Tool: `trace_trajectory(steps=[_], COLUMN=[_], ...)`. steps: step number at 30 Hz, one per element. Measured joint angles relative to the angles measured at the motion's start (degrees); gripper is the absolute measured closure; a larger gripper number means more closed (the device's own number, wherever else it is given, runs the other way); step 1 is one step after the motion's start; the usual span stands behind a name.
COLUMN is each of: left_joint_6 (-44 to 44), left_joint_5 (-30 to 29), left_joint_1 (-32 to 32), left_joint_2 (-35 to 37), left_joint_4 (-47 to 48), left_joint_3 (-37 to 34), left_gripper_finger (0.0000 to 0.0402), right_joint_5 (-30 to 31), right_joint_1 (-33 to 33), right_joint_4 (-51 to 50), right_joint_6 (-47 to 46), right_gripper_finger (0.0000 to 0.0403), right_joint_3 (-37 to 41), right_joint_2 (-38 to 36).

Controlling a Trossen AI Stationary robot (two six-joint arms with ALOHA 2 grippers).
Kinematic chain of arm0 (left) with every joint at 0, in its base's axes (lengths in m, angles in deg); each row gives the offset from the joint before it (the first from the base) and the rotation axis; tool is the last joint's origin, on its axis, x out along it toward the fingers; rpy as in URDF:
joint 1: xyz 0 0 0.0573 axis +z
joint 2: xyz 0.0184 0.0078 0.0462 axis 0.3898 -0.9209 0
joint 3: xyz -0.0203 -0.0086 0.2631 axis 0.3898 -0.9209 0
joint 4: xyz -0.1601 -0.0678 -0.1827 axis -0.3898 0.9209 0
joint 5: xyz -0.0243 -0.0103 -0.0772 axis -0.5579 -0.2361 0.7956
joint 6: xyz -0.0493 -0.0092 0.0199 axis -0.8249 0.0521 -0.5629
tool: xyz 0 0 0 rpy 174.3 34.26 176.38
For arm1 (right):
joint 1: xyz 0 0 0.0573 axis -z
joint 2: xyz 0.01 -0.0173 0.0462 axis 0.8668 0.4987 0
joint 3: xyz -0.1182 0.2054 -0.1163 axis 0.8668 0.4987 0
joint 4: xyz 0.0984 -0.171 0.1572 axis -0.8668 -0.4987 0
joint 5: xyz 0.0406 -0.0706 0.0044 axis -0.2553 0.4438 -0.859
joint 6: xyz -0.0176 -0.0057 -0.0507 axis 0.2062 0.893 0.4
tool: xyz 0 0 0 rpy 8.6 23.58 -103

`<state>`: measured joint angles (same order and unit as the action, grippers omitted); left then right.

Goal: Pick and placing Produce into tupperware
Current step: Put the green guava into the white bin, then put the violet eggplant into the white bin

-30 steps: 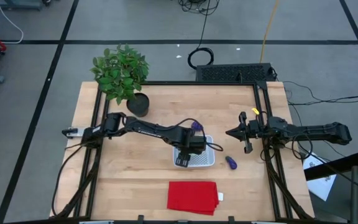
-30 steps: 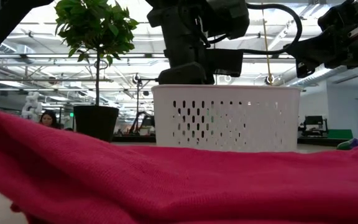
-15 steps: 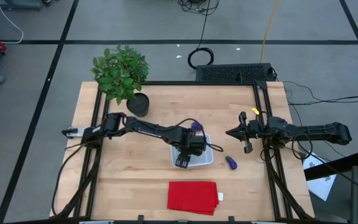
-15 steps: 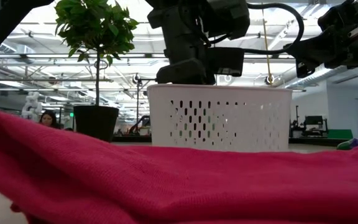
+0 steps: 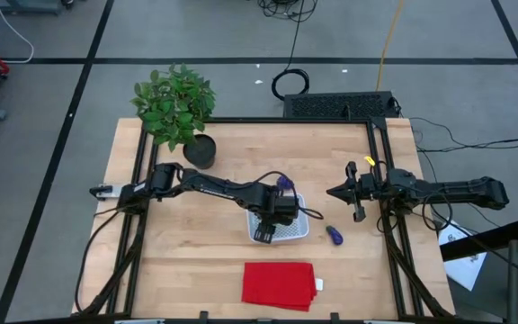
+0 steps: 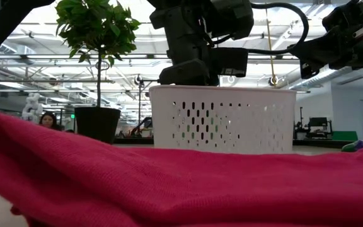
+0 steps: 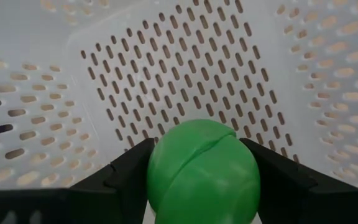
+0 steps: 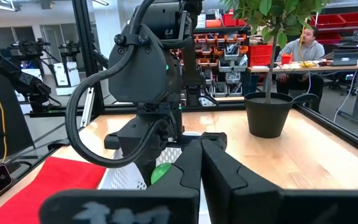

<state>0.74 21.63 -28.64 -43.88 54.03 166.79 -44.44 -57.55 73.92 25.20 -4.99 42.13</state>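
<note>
Left gripper (image 7: 202, 186) grips the green ball (image 7: 204, 171) low inside the tupperware (image 7: 185, 68); released off-centre, it could roll against a wall; right gripper (image 5: 356, 194) waits with fingers together.

A round green produce item (image 7: 202, 171) sits inside the white perforated tupperware (image 5: 293, 229); an elongated purple piece (image 5: 334, 236) lies beside it.
</note>
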Motion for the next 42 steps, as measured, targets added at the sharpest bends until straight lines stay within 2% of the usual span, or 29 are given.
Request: trace_trajectory(steps=[5, 15, 21, 31, 37, 42], left_joint_6=[-0.31, -0.57, 0.06, 0.80, 0.69, 0.49], left_joint_5=[0.48, 0.46, 0.31, -0.50, -6.28, -8.11], left_joint_1=[0.04, 0.04, 0.04, -0.02, -0.13, -0.20], left_joint_2=[0.00, 0.00, 0.26, 0.52, 0.57, 0.57], left_joint_4=[0.00, 0.00, 0.30, 8.58, 12.14, 13.77], left_joint_3=[0.00, 0.00, 0.00, 9.16, 13.89, 15.52], left_gripper_finger=[0.0162, 0.0102, 0.0095, 0.0093, 0.0114, 0.0183], right_joint_5=[0.00, 0.00, 0.00, -0.01, -0.02, -0.02], right_joint_1=[-0.01, -0.01, -0.01, -0.01, -0.01, -0.01], right_joint_4=[0.00, -0.01, -0.02, 0.00, -0.24, -0.24], right_joint_6=[0.00, -0.02, -0.02, -0.02, -0.02, -0.02], right_gripper_finger=[0.0403, 0.0403, 0.0403, 0.0403, 0.0403, 0.0403], right_joint_3=[-0.02, 0.00, 0.00, -0.01, -0.01, -0.02], right_joint_2=[-0.02, 0.00, 0.00, 0.00, 0.00, 0.00])
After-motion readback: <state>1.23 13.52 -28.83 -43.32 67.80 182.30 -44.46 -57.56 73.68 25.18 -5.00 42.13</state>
